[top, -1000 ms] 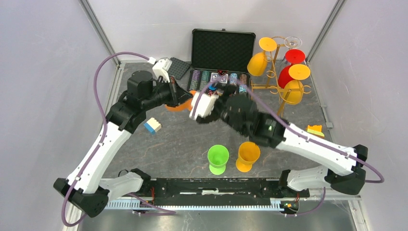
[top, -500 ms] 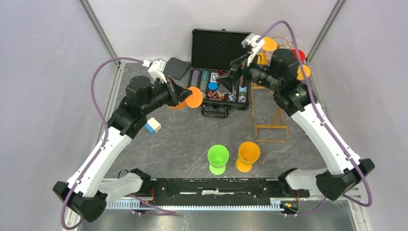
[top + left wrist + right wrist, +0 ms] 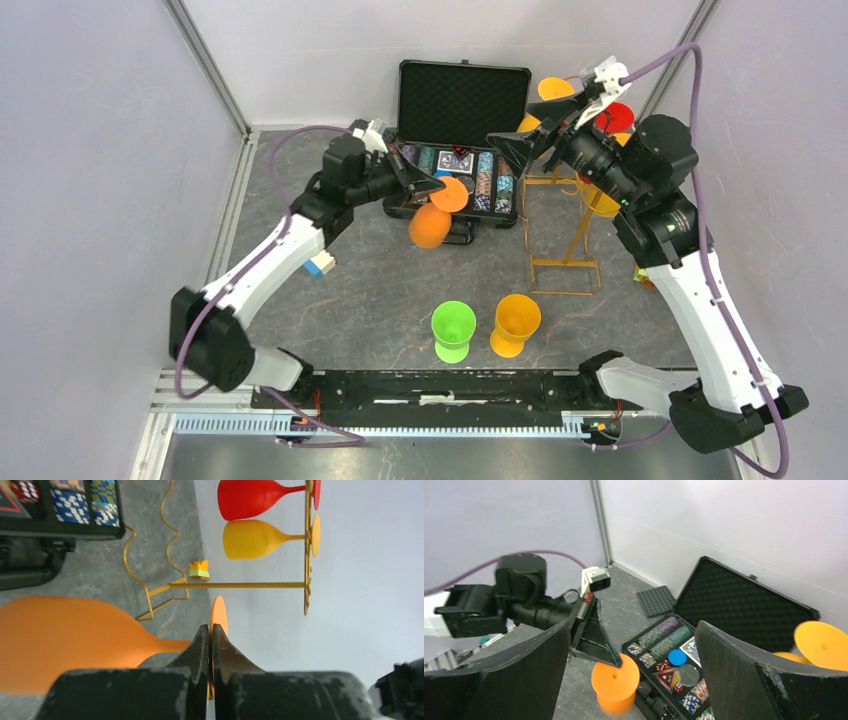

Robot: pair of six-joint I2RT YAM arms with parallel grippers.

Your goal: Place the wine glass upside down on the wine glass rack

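Observation:
An orange wine glass (image 3: pixel 430 225) hangs bowl-down in front of the open black case, held by its round foot (image 3: pixel 615 676). My left gripper (image 3: pixel 432 182) is shut on the edge of that foot; in the left wrist view the jaws (image 3: pixel 210 630) pinch the thin disc and the bowl (image 3: pixel 65 640) lies to the left. The gold wine glass rack (image 3: pixel 565 292) stands at the back right, its post (image 3: pixel 240 585) to the right of the held glass. A red glass (image 3: pixel 250 497) and a yellow glass (image 3: pixel 255 539) hang on it. My right gripper (image 3: pixel 512 152) is open and empty beside the rack top, facing the orange glass (image 3: pixel 633 630).
An open black case of poker chips (image 3: pixel 463 110) lies at the back centre, right behind the held glass. A green cup (image 3: pixel 452 328) and a yellow cup (image 3: pixel 515 322) stand upright near the front. A blue-and-white block (image 3: pixel 318 262) lies on the left, a small yellow-green block (image 3: pixel 199 570) near the rack base.
My left gripper has carried the orange glass to the right, from the left of the case to its front. The right arm has swung back and right beside the rack, still open.

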